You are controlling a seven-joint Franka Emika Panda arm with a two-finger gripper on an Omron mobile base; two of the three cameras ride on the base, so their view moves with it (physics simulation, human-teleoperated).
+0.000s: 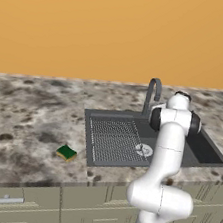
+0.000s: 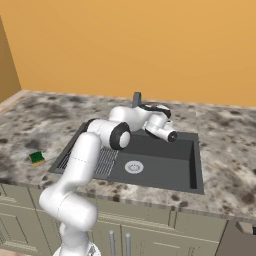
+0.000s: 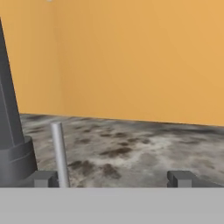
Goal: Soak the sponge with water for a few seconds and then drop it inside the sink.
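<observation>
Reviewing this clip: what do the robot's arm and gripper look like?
A glossy white arm of rounded tubular links with dark grey, nearly black joint rings. No cables are visible. The gripper has two small, blocky dark grey finger tips.

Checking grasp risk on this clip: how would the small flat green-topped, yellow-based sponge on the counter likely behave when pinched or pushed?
The small flat square sponge, green over yellow, lies flat on the speckled stone counter, so it should slide rather than roll or tip. It looks small beside the dark grey sink, so probably light. Being a sponge, it likely squashes under a pinch.
</observation>
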